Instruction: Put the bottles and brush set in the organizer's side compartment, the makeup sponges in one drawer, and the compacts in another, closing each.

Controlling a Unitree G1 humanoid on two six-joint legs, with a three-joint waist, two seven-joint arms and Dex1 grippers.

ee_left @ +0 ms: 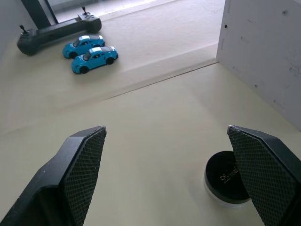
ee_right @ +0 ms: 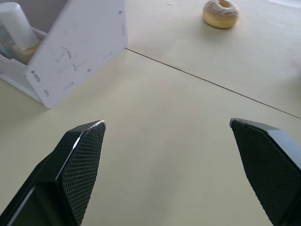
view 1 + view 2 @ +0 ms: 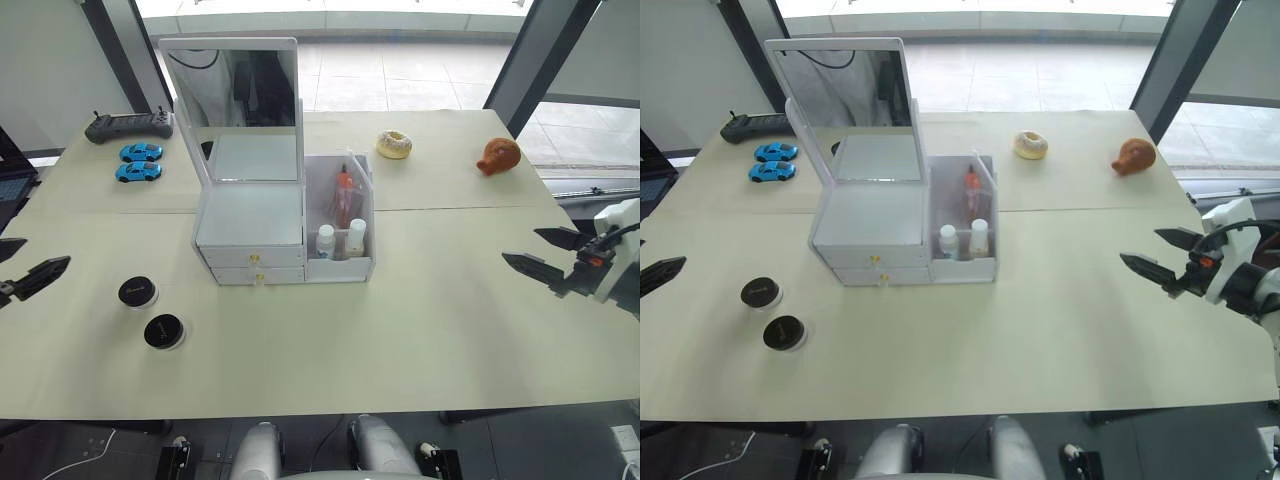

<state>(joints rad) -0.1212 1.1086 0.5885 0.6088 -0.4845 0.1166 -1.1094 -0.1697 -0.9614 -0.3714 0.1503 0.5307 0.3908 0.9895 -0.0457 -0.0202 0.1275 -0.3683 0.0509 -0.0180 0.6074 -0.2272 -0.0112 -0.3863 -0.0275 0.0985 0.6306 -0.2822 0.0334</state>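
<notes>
1. Both compacts point(image 3: 164, 331) are sitting on the table point(image 3: 420, 330) left of the organizer point(image 3: 252, 235), near the left gripper point(image 3: 22, 268), which is hanging released.
2. 2 bottles point(image 3: 326, 241) and the brush set point(image 3: 344, 195) are standing in the side compartment point(image 3: 340, 215).
3. Right gripper point(image 3: 538, 252) is hovering unclenched, well apart.

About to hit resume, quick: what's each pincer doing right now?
Left pincer: open, holding nothing.
Right pincer: open, holding nothing.
</notes>
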